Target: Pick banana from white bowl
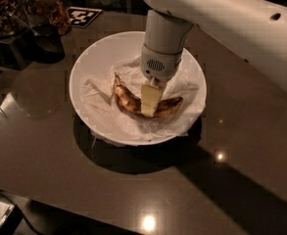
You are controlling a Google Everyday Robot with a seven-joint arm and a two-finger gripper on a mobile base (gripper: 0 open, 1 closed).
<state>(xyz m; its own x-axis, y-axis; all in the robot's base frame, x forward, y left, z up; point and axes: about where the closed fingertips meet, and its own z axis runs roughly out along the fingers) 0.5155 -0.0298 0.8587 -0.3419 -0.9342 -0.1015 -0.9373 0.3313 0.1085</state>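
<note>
The banana (pixel 126 99), yellow-brown with dark blotches, lies curved on crumpled white paper (pixel 96 99) in the middle of the white bowl (pixel 84 62). My gripper (pixel 149 102) reaches straight down from the white arm (pixel 221 18) into the bowl. It sits right at the banana's middle and covers that part. The banana's two ends show on either side of it. The banana is gripped and just starting to lift off the paper.
The bowl stands on a dark glossy table (pixel 59 180). Dark containers of nuts (pixel 1 6) and a dark cup (pixel 47 40) stand at the far left. A black-and-white marker tag (pixel 83 16) lies behind the bowl. The table's front edge runs along the lower left.
</note>
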